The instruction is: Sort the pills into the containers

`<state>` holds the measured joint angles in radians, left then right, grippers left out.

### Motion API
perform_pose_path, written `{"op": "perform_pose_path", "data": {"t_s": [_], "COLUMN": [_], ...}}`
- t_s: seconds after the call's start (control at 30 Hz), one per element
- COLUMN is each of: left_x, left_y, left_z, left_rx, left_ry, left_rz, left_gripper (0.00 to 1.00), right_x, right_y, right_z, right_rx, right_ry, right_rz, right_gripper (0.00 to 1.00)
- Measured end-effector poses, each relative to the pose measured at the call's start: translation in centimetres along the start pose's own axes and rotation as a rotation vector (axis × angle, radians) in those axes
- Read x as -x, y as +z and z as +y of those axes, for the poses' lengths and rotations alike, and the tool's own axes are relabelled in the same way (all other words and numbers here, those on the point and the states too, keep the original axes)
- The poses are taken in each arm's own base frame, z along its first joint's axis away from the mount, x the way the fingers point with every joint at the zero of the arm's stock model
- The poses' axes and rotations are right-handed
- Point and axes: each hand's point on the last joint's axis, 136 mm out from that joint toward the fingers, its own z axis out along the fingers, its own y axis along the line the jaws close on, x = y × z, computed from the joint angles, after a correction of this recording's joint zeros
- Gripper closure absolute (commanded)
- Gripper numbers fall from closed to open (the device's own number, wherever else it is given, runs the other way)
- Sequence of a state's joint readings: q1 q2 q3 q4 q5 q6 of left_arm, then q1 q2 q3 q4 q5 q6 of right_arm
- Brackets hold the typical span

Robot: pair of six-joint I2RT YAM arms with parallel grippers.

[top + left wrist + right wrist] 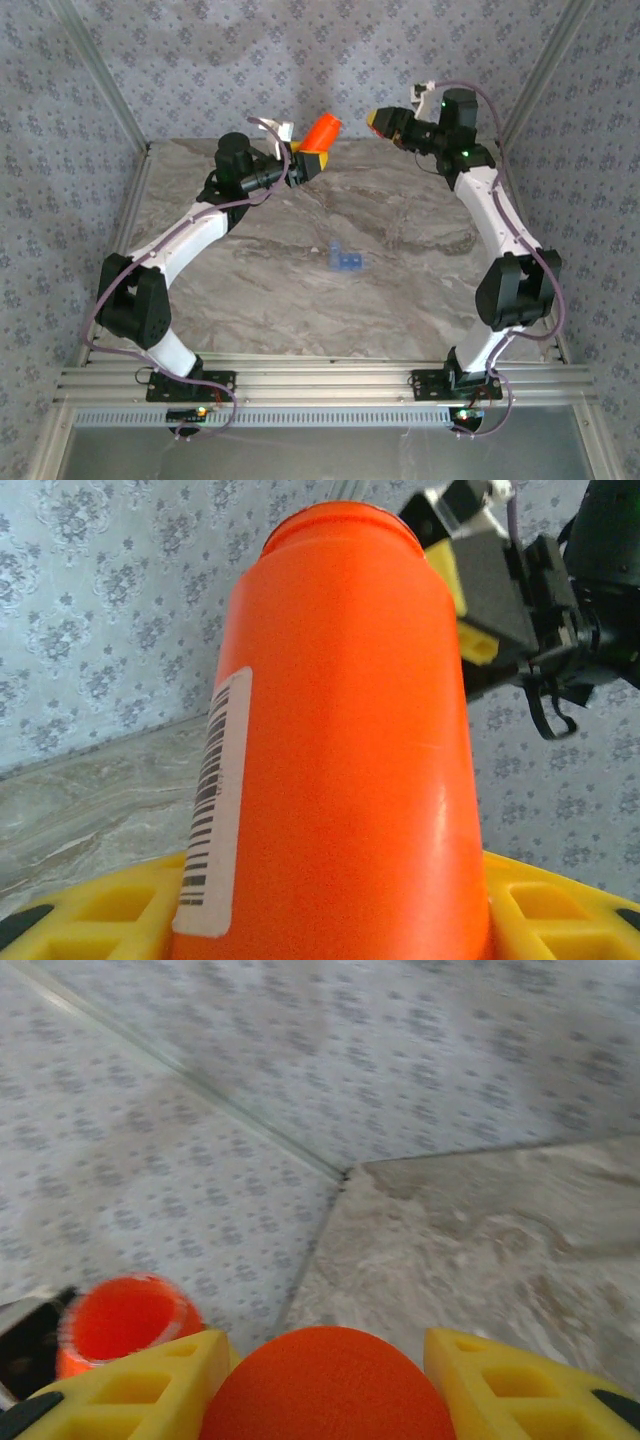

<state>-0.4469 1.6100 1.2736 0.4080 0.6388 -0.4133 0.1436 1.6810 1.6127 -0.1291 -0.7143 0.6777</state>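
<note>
left gripper (308,163) clamps the uncapped orange bottle (322,131), right gripper (382,120) pinches its cap (330,1385); next you'd likely keep it upright.

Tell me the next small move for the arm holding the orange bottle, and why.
Probably hold the left hand about still, keeping the orange bottle upright. The bottle looks uncapped: the right wrist view shows its open mouth, and the right hand grips what seems its orange cap. The blue pill box lies mid-table, apart from the raised bottle, so pouring here would likely miss.
</note>
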Motion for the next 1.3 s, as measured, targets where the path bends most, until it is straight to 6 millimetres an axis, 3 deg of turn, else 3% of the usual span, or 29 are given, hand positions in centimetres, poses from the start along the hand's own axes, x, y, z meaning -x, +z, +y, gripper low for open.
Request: {"op": "perform_pose_path", "data": {"t_s": [0.13, 0.3, 0.4, 0.6, 0.8, 1.03, 1.3], "left_x": [-0.5, -0.8, -0.8, -1.5, -2.8, -3.7, -5.6], "left_y": [-0.3, -0.9, -1.3, -2.0, -2.5, -2.8, -2.7], "left_z": [0.7, 1.2, 1.1, 0.8, 0.6, 0.6, 0.6], "left_rx": [0.044, 0.091, 0.110, 0.125, 0.144, 0.163, 0.155], "left_ry": [0.009, 0.027, 0.044, 0.071, 0.081, 0.096, 0.120], "left_rz": [0.004, 0.008, 0.006, 0.013, 0.032, 0.036, 0.030], "left_gripper": [1.00, 1.00, 1.00, 1.00, 1.00, 1.00, 1.00], "right_x": [-2.8, -8.5, -11.9, -17.4, -20.6, -23.6, -25.6], "right_y": [-1.0, -2.9, -4.2, -5.6, -6.3, -5.4, -4.8], "right_z": [-5.4, -13.3, -16.6, -19.5, -21.9, -24.1, -24.8], "right_rx": [-0.209, -0.508, -0.658, -0.843, -0.951, -0.985, -0.984], "right_ry": [0.041, 0.055, 0.017, -0.096, -0.153, -0.156, -0.112], "right_rz": [0.019, 0.083, 0.123, 0.186, 0.192, 0.214, 0.207], "right_gripper": [0.64, 0.64, 0.63, 0.63, 0.62, 0.55, 0.20]}}
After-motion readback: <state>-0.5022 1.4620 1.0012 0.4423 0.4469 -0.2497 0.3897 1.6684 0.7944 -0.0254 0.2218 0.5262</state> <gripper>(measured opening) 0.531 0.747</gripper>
